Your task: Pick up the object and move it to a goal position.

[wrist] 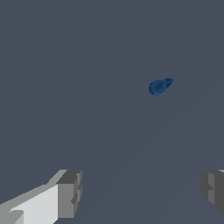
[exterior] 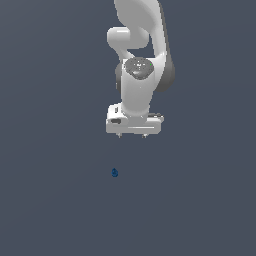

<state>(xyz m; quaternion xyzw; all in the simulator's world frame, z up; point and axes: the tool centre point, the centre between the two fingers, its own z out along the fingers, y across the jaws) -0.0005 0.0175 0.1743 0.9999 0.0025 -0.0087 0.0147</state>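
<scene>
The object (exterior: 114, 173) is a tiny dark blue roundish blob lying on the flat grey ground. It also shows in the wrist view (wrist: 159, 85), apart from the fingers. My white gripper (exterior: 131, 135) hangs above the ground, higher in the exterior view than the object and slightly toward that view's right. Its two fingertips (wrist: 70, 192) stand wide apart with nothing between them, so it is open and empty. It does not touch the object.
The white arm (exterior: 140, 60) rises behind the gripper to the top of the exterior view. Plain grey ground (exterior: 50, 200) surrounds the object.
</scene>
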